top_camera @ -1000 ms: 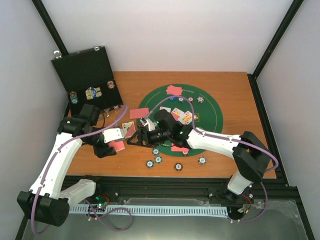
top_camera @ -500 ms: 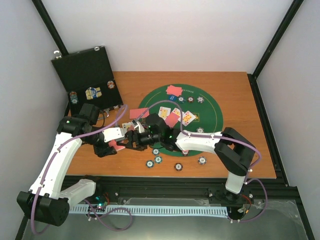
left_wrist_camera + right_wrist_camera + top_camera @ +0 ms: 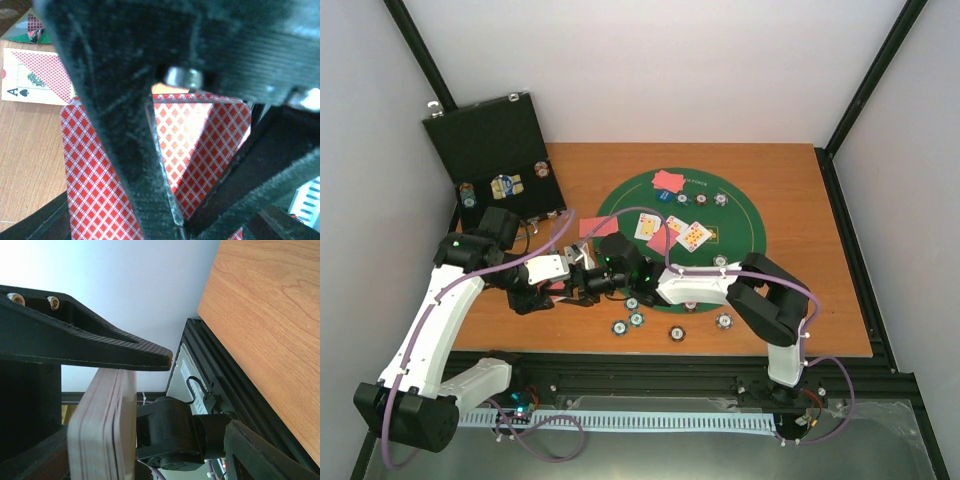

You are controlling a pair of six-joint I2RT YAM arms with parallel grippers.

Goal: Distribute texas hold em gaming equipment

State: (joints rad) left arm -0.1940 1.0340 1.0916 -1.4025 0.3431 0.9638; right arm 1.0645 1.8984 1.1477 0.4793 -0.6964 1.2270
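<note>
Edge-on stack of cards [image 3: 102, 425] just beneath the upper of two spread fingers [image 3: 100, 347], wooden table [image 3: 270, 330] at right.

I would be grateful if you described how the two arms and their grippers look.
Both the left arm and the right arm have smooth white links joined by rounded black joints, each with a purple cable looping alongside. The fingers are black, with ribbed inner faces.
</note>
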